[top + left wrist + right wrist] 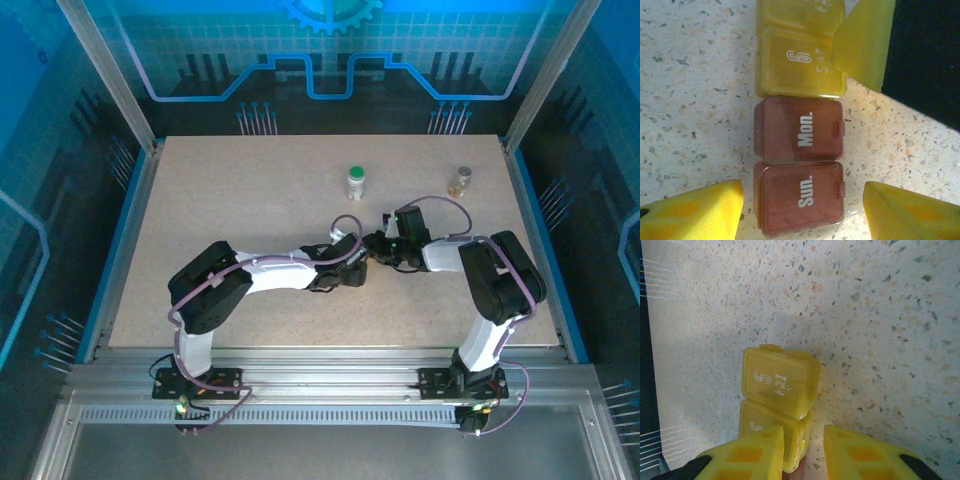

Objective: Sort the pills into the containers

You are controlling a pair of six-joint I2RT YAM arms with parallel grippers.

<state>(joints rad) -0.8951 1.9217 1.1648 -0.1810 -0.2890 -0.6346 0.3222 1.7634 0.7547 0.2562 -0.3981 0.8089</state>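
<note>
A pill box strip lies on the table: red-brown compartments marked Sun. (800, 202) and Mon. (800, 130), then yellow ones (800, 60). All lids are down, so the pills are hidden. My left gripper (802, 189) is open and straddles the Sun. compartment with a gap on both sides. My right gripper (804, 432) is nearly closed, with the edge of a yellow compartment (795, 450) in its narrow gap, below the one marked Fri (777, 385). One of its fingers (862, 45) shows beside the yellow lid. The two containers, a white bottle with a green cap (357, 181) and an amber vial (461, 181), stand upright behind.
Both arms meet at the table's middle, the left gripper (358, 262) and the right gripper (382, 247) close together. Aluminium posts and blue walls frame the speckled table (220, 200). Open tabletop lies to the left and in front of the bottles.
</note>
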